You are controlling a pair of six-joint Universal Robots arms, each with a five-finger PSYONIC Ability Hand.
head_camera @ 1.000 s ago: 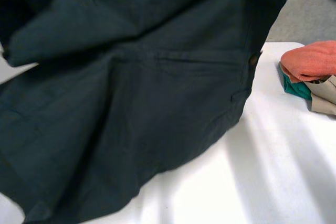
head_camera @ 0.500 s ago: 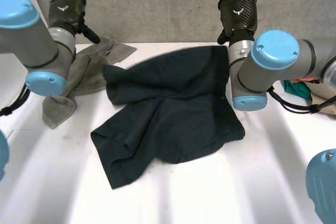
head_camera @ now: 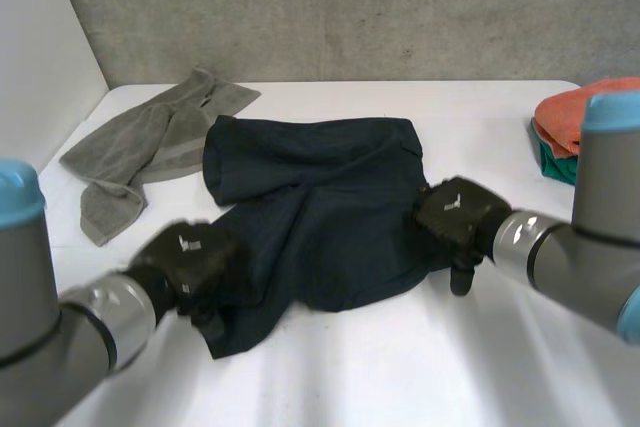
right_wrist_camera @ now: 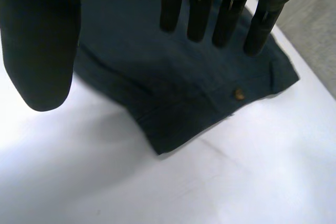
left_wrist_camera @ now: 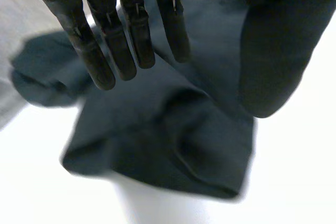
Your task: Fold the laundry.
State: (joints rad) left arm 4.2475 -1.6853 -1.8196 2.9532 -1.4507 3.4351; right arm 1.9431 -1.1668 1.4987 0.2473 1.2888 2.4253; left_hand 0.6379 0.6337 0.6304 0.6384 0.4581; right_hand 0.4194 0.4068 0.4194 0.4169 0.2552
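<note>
Dark navy shorts (head_camera: 320, 207) lie crumpled in the middle of the white table (head_camera: 500, 347). My left hand (head_camera: 192, 259) hovers over their near left corner, fingers (left_wrist_camera: 128, 30) straight and apart from the thumb, nothing between them. The shorts' hem (left_wrist_camera: 173, 161) lies under that palm. My right hand (head_camera: 455, 215) is at the shorts' right edge, open too, its fingers (right_wrist_camera: 226, 9) straight above the cloth near a small brown button (right_wrist_camera: 239, 94). The shorts (right_wrist_camera: 173, 82) end in a corner under that hand.
A grey towel (head_camera: 150, 142) lies rumpled at the back left of the table. A pile of folded clothes (head_camera: 565, 127), orange on top of teal, sits at the right edge. A grey wall runs behind the table.
The shorts, held up in front of the camera a second ago, now lie on the table. Both hands let go, rose open at the back, then came down to the shorts' left and right sides.
</note>
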